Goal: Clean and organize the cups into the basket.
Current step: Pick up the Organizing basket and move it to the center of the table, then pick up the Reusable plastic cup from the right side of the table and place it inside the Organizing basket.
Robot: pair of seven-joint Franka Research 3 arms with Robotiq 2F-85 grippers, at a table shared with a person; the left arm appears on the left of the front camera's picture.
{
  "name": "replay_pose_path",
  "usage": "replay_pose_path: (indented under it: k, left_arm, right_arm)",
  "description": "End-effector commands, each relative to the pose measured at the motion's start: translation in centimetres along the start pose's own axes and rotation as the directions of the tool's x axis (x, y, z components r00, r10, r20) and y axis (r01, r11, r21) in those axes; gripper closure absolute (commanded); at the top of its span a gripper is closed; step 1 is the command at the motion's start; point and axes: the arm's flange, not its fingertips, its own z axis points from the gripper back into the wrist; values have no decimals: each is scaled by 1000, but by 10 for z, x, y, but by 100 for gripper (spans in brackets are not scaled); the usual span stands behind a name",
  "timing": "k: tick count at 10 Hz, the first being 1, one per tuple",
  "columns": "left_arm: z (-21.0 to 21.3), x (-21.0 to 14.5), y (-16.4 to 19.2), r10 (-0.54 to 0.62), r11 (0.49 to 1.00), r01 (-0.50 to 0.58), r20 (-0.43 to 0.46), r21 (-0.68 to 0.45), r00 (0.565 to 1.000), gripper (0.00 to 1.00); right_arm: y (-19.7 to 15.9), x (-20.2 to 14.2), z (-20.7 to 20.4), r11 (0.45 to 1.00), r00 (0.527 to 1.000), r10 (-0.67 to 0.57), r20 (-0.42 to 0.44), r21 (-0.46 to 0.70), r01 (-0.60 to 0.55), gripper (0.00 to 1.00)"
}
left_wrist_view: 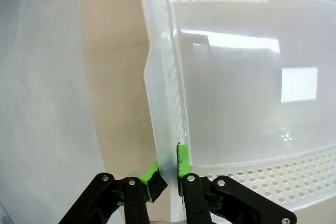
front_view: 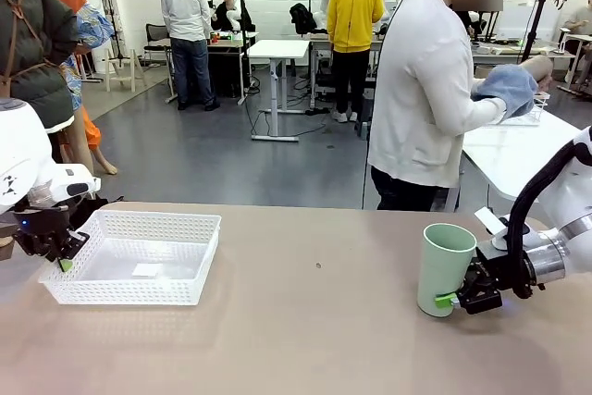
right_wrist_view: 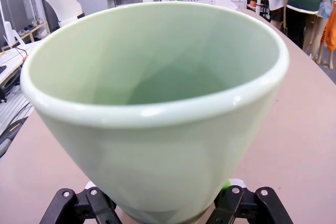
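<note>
Mint-green, likely light, stiff and slick, the cup (front_view: 446,265) is standing well right of the basket (front_view: 129,295), whose wall the left gripper (left_wrist_view: 168,176) is pinching, while the right gripper (front_view: 449,301) is straddling the cup's tapered base, grip uncertain.

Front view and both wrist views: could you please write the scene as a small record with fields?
basket: white, on the table, left side, no cup inside
left gripper: shut on the basket's wall
mint cup: upright on the table, right side
right gripper: fingers either side of the cup's base, grip unclear
person: far side, holds a blue cloth
</note>
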Motion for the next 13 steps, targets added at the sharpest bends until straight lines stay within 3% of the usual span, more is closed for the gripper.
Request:
replay_pose_path:
  k: [1,2,3,4,6,9,11,13]
  left_arm:
    - [3,-2,0,-10,1000,10,-20,-13,1000,100]
    - [3,-2,-1,-3,1000,3,-19,-10,1000,100]
    - [7,-5,-8,21,1000,-21,-17,0,1000,100]
    - [15,-9,-18,22,1000,-22,-41,2,999,100]
    - [36,-17,-49,63,998,-62,-91,19,994,100]
    - [51,-22,-94,163,986,-156,-122,64,979,100]
    - [56,-22,-119,230,973,-224,-105,63,968,100]
    - [60,-18,-142,228,974,-224,-90,44,970,100]
  right_arm:
    - [-3,-5,-1,999,1000,-13,-4,-33,13,100]
    - [-2,-4,0,999,1000,-18,-4,-33,17,78]
    - [4,0,1,998,999,-36,-9,-55,36,78]
    - [13,9,4,995,997,-72,-8,-70,71,97]
    - [43,35,17,987,993,-115,10,-113,116,97]
    - [90,78,43,987,996,-84,41,-134,89,97]
    - [122,113,71,984,995,-31,90,-172,46,97]
    - [146,142,89,978,995,-34,98,-201,53,97]
